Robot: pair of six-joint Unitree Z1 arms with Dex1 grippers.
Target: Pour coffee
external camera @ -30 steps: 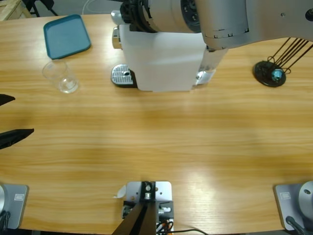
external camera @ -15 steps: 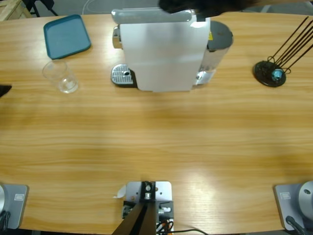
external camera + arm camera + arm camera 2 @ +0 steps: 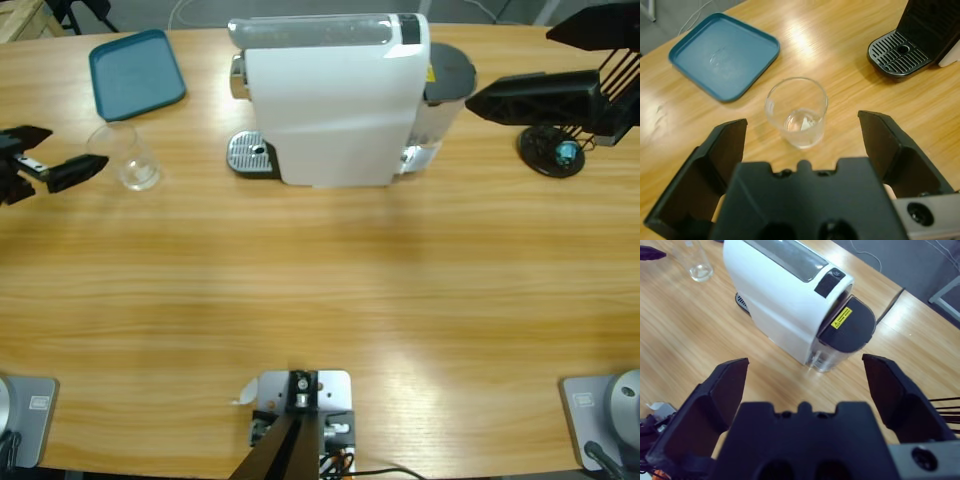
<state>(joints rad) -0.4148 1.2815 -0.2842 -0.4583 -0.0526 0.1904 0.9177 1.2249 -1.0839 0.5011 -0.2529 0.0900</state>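
Observation:
A clear glass [image 3: 125, 156] stands left of the white coffee machine [image 3: 330, 100]. In the left wrist view the glass [image 3: 796, 111] is upright just beyond my left gripper [image 3: 804, 127], which is open with the glass ahead of the gap. Seen from above, the left gripper [image 3: 78, 148] is at the left edge, close to the glass but apart from it. My right gripper [image 3: 508, 68] hangs open above the table, right of the machine [image 3: 785, 300]. The coffee is out of view; the glass looks clear inside.
A teal tray [image 3: 135, 72] lies behind the glass at the back left. The machine's metal drip tray [image 3: 250, 155] juts out on its left side, and its dark tank lid [image 3: 847, 322] faces the right gripper. A black stand with thin rods [image 3: 555, 150] sits at the right.
The arm that covered the machine's top has pulled away to the right. The left gripper has come in from the left edge toward the glass.

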